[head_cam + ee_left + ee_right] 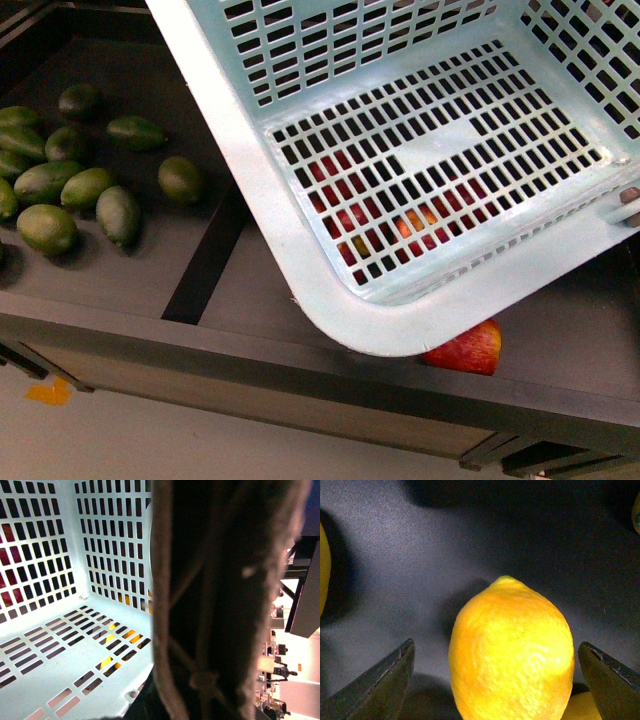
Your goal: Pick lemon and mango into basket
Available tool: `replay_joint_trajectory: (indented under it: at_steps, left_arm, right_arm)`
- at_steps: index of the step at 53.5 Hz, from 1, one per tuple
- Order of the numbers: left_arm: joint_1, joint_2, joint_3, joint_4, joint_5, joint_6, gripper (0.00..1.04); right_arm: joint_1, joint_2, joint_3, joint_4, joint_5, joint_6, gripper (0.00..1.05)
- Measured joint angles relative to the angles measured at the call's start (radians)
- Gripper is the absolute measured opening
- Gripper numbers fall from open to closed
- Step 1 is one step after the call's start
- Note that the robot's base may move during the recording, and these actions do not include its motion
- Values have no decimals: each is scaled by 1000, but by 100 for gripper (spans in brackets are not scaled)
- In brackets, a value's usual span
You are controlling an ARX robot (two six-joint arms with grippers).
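Note:
The pale blue-green basket [420, 150] hangs tilted over the dark shelf and fills the upper right of the front view. Its slotted inside [60, 645] shows in the left wrist view with nothing in it. My left gripper is shut on the basket; the brown handle [220, 605] looms close and hides the fingers. The bright yellow lemon [512, 652] lies on the dark surface between the fingers [385, 680] of my open right gripper [496, 644], which do not touch it. Red and orange fruit show through the basket's floor slots [420, 225]; I cannot tell which is the mango.
Several dark green oval fruits [85, 185] lie in the shelf's left compartment, behind a black divider [205, 260]. A red fruit [468, 350] peeks from under the basket near the shelf's front edge [300, 370]. More yellow fruit [324, 570] lies close to the lemon.

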Motion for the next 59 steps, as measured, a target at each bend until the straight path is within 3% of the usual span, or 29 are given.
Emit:
replay_joint_trajectory:
  at_steps: [43, 52, 59]
  left_arm:
    - [0, 0, 0, 0, 0, 0, 5]
    - [0, 0, 0, 0, 2, 0, 5]
    - [0, 0, 0, 0, 1, 0, 5]
  right_arm:
    - [-14, 67, 77, -43, 25, 5, 96]
    - [-33, 67, 68, -53, 9, 32, 69]
    - [-42, 56, 43, -44, -28, 82, 65]
